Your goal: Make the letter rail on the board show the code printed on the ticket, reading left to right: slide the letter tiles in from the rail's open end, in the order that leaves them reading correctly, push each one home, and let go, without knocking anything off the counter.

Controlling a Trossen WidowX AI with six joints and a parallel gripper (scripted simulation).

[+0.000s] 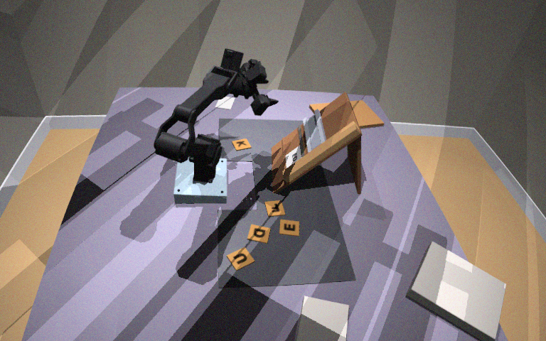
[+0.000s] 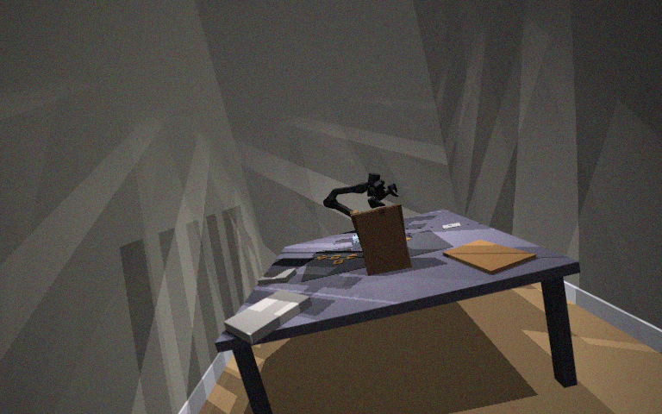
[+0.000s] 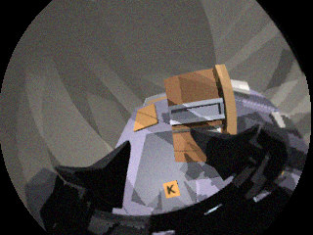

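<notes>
My gripper (image 1: 273, 91) (image 2: 389, 198) (image 3: 161, 137) is open and empty, high above the table on the robot's side of the sloping board (image 1: 338, 108) (image 2: 383, 241) (image 3: 196, 88). The grey rail (image 1: 320, 134) (image 3: 197, 115) crosses the board, with no letter tile visible in it. A white ticket (image 1: 289, 159) is low on the board; its print is partly hidden and not fully readable. The K tile (image 1: 241, 144) (image 3: 171, 189) lies alone on the table, before the board. The F tile (image 1: 274, 208), E tile (image 1: 289, 227), D tile (image 1: 259, 233) and U tile (image 1: 240, 258) lie flat in a loose group.
An orange flat panel (image 1: 368, 114) (image 2: 489, 256) (image 3: 146, 117) lies behind the board. A large pale block (image 1: 455, 293) (image 2: 268, 315) and a smaller one (image 1: 323, 317) (image 2: 277, 277) lie near the table's edges. A small white card (image 1: 225, 102) (image 2: 451, 225) lies at the far side.
</notes>
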